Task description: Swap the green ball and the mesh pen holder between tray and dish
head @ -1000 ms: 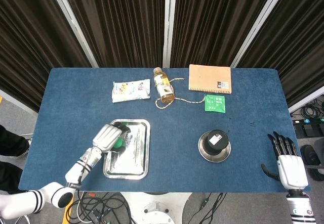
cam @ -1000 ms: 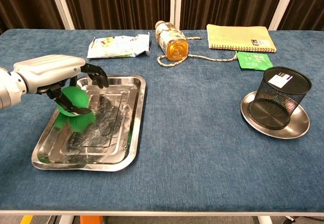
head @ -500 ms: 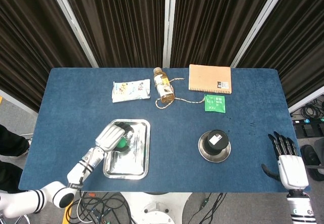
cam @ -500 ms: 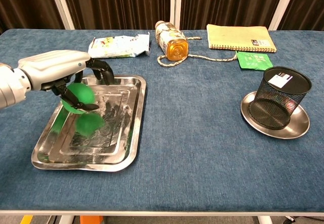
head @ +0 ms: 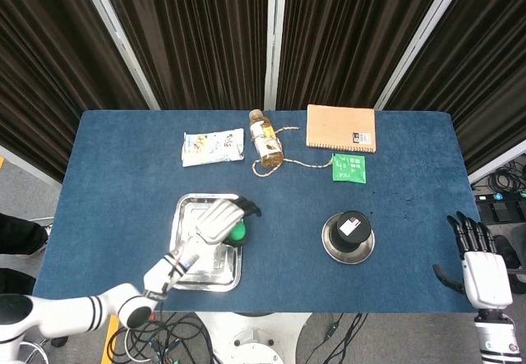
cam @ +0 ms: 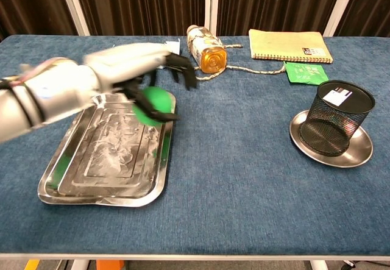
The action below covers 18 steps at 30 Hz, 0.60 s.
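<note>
The left hand (head: 220,220), seemingly grasping the green ball (head: 237,233) over the tray's (head: 182,216) right rim, has the dish (head: 331,251) with the pen holder (head: 348,231) at three o'clock, nearer the released right hand (head: 485,271).

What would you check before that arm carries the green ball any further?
1. Left hand holds the green ball: ok.
2. Ball lifted clear of the tray: ok, at its right edge.
3. Firmness of the fingers' hold: cannot tell, motion blur.
4. Dish free for the ball: not ok, the mesh pen holder stands on it.
5. Right hand empty: ok, open at the table's edge.
</note>
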Each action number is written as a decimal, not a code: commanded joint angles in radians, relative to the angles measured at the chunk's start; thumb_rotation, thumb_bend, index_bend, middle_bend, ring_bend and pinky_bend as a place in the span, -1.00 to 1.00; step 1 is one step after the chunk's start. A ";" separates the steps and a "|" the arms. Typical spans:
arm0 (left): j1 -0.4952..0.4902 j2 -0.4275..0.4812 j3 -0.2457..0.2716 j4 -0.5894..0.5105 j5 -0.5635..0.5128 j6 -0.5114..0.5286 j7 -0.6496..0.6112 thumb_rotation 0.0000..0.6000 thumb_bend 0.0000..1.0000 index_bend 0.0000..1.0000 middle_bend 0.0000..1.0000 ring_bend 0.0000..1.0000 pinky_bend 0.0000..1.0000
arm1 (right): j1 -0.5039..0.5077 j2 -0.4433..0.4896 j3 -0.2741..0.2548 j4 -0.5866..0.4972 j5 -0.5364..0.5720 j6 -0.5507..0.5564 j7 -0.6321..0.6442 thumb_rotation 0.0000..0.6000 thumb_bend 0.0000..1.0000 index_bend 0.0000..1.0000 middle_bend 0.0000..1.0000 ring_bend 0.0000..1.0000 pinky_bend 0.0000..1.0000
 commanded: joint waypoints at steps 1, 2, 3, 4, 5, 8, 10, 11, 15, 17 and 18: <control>-0.050 -0.058 -0.028 0.044 -0.033 -0.052 -0.042 1.00 -0.54 -0.36 -0.37 -0.41 0.15 | -0.006 0.005 0.004 0.004 0.003 0.010 0.014 1.00 -0.66 -1.00 -1.00 -1.00 -1.00; -0.061 -0.073 -0.031 0.059 -0.038 -0.063 -0.053 1.00 -0.54 -0.36 -0.37 -0.41 0.15 | -0.008 0.006 0.005 0.005 0.004 0.013 0.019 1.00 -0.66 -1.00 -1.00 -1.00 -1.00; -0.071 -0.087 -0.035 0.075 -0.041 -0.071 -0.063 1.00 -0.54 -0.36 -0.37 -0.41 0.15 | -0.010 0.008 0.006 0.007 0.005 0.016 0.024 1.00 -0.66 -1.00 -1.00 -1.00 -1.00; -0.082 -0.106 -0.038 0.095 -0.043 -0.078 -0.080 1.00 -0.53 -0.36 -0.37 -0.41 0.15 | -0.013 0.010 0.006 0.009 0.007 0.019 0.032 1.00 -0.66 -1.00 -1.00 -1.00 -1.00; -0.089 -0.120 -0.040 0.110 -0.045 -0.083 -0.094 1.00 -0.53 -0.36 -0.37 -0.41 0.15 | -0.014 0.011 0.006 0.011 0.008 0.020 0.037 1.00 -0.66 -1.00 -1.00 -1.00 -1.00; -0.110 -0.162 -0.045 0.157 -0.042 -0.090 -0.135 1.00 -0.53 -0.36 -0.37 -0.41 0.15 | -0.019 0.015 0.006 0.018 0.010 0.023 0.055 1.00 -0.66 -1.00 -1.00 -1.00 -1.00; -0.122 -0.189 -0.047 0.187 -0.037 -0.090 -0.171 1.00 -0.53 -0.36 -0.37 -0.41 0.15 | -0.022 0.016 0.008 0.024 0.013 0.024 0.067 1.00 -0.66 -1.00 -1.00 -1.00 -1.00; -0.127 -0.199 -0.046 0.199 -0.033 -0.090 -0.186 1.00 -0.53 -0.36 -0.37 -0.41 0.15 | -0.023 0.016 0.008 0.027 0.015 0.024 0.071 1.00 -0.66 -1.00 -1.00 -1.00 -1.00; -0.138 -0.224 -0.033 0.229 -0.010 -0.083 -0.231 1.00 -0.53 -0.37 -0.38 -0.41 0.15 | -0.027 0.018 0.009 0.035 0.017 0.026 0.081 1.00 -0.66 -1.00 -1.00 -1.00 -1.00; -0.139 -0.225 -0.029 0.230 -0.003 -0.076 -0.242 1.00 -0.53 -0.37 -0.38 -0.41 0.15 | -0.027 0.018 0.010 0.038 0.019 0.025 0.086 1.00 -0.66 -1.00 -1.00 -1.00 -1.00; -0.138 -0.223 -0.026 0.227 0.001 -0.073 -0.251 1.00 -0.53 -0.37 -0.39 -0.41 0.15 | -0.027 0.017 0.011 0.040 0.020 0.024 0.087 1.00 -0.66 -1.00 -1.00 -1.00 -1.00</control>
